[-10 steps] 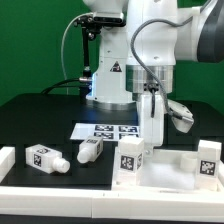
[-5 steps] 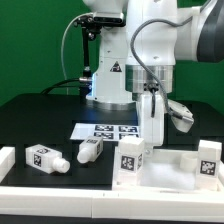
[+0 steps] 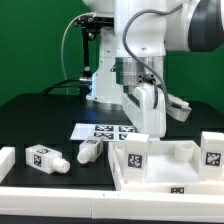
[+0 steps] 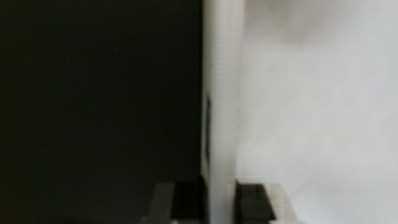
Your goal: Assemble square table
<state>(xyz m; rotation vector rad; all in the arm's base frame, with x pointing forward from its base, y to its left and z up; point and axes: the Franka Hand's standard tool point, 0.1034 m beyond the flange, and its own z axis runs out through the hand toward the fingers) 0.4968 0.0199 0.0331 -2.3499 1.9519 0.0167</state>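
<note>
Sitting inside claw (image 3: 150,128): tabletop rim (image 3: 180,150)

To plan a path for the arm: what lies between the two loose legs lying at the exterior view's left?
Nothing; the exterior view shows only bare black table between the outer leg and the leg beside the marker board.

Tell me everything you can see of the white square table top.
The table top looks like white plastic: a flat square tray with a raised rim. It is held just off the black table, toward the exterior view's right. Two tagged legs stand upright at its corners, one at the exterior view's left, one at the right; whether they are screwed in cannot be told. The gripper is shut on its back rim.
</note>
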